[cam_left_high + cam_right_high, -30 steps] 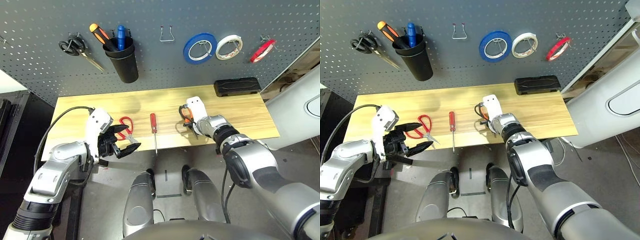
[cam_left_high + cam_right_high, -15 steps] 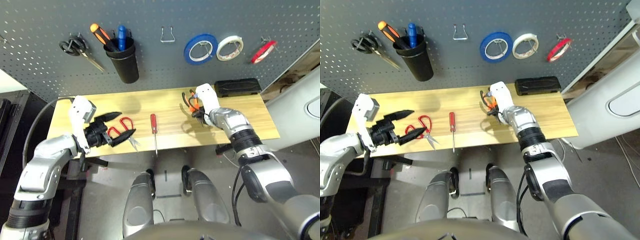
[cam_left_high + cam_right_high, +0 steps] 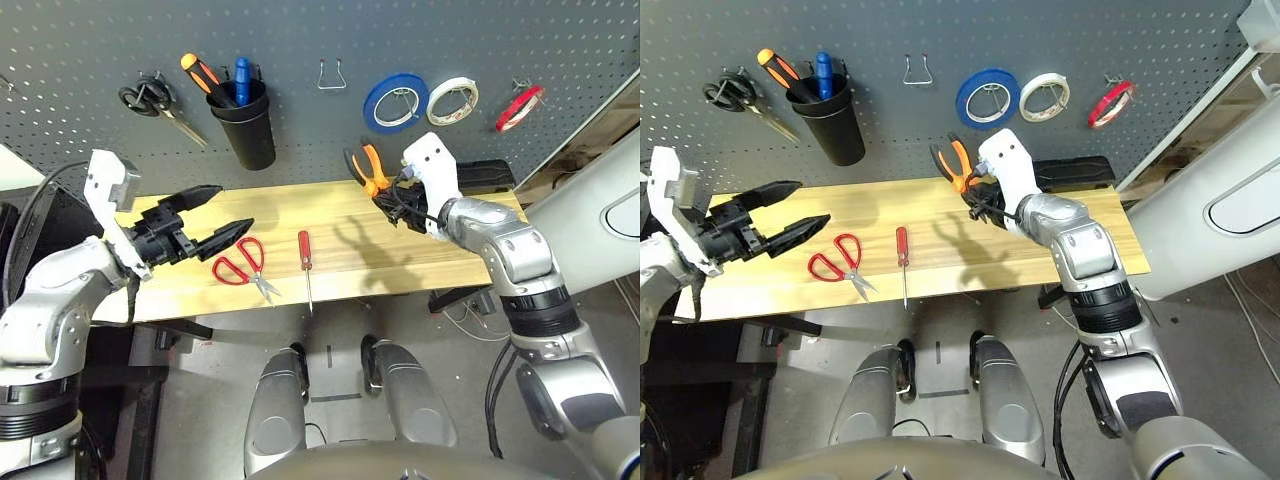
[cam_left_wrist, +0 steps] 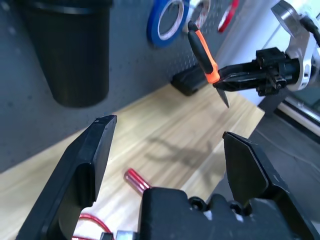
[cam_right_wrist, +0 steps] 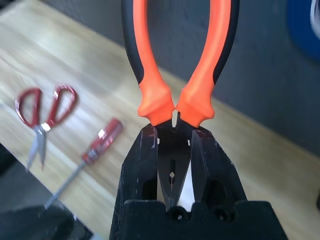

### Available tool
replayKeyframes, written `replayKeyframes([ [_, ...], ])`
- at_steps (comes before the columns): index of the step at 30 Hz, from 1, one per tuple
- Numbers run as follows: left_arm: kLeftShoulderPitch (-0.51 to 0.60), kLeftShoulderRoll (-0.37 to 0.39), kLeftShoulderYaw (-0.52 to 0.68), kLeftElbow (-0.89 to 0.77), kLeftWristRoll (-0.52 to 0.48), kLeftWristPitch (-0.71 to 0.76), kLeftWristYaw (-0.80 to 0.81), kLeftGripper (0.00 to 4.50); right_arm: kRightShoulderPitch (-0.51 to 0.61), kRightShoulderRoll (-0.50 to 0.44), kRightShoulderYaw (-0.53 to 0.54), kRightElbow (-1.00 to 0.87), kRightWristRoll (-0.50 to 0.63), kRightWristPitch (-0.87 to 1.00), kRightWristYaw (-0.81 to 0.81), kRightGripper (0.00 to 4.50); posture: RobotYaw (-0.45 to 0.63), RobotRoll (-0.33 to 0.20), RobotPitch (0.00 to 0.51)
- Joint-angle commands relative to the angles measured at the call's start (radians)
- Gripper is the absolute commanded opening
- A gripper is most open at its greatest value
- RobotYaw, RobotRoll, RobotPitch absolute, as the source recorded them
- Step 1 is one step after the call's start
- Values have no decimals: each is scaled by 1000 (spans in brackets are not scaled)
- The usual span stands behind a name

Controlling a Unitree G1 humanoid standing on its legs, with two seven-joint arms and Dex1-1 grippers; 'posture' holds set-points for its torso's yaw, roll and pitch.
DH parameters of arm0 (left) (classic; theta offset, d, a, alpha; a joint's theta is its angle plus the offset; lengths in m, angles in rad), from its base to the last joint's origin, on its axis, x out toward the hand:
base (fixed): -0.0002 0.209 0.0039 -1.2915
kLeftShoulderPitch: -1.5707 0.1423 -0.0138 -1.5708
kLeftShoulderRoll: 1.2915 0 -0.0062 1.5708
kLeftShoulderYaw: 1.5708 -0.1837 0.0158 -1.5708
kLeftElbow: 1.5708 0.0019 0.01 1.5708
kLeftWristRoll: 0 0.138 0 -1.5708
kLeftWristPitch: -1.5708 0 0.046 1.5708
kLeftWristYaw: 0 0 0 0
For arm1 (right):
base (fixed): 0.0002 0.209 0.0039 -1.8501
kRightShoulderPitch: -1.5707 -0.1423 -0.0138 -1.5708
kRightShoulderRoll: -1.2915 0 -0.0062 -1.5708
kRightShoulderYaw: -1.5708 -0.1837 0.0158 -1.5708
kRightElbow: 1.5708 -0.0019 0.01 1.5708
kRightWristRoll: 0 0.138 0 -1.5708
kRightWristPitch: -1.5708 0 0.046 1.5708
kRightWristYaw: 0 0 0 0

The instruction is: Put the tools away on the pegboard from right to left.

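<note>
My right gripper [image 3: 392,205] is shut on the metal nose of the orange-and-black pliers [image 3: 366,167]. It holds them in the air above the table's back edge, handles pointing up at the pegboard [image 3: 300,40]. The thin red tape ring [image 3: 522,106] hangs on a hook at the far right. The red-handled screwdriver [image 3: 305,250] and red-handled scissors [image 3: 240,265] lie on the wooden table [image 3: 300,205]. My left gripper [image 3: 234,206] hovers open just left of the scissors, holding nothing.
An empty wire hook [image 3: 333,72] sits above and left of the pliers. Blue tape [image 3: 396,100] and white tape [image 3: 452,98] hang to its right. A black cup [image 3: 245,125] with tools and black-handled scissors [image 3: 150,98] hang at the left. A black case [image 3: 490,172] lies behind my right wrist.
My right gripper has lifted the pliers off the table, up and back to the pegboard. My left arm has risen and drawn back to the left of the scissors, still open.
</note>
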Motion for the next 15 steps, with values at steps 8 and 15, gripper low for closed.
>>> replayKeyframes([
  [8,-37,14,47,-13,-90,61,33,4500,-123,68,-66,126,47,-343,-12,759,56,0,113],
  [15,-54,26,51,-7,-99,67,37,4500,-222,104,-60,277,-15,-578,-75,759,61,0,123],
])
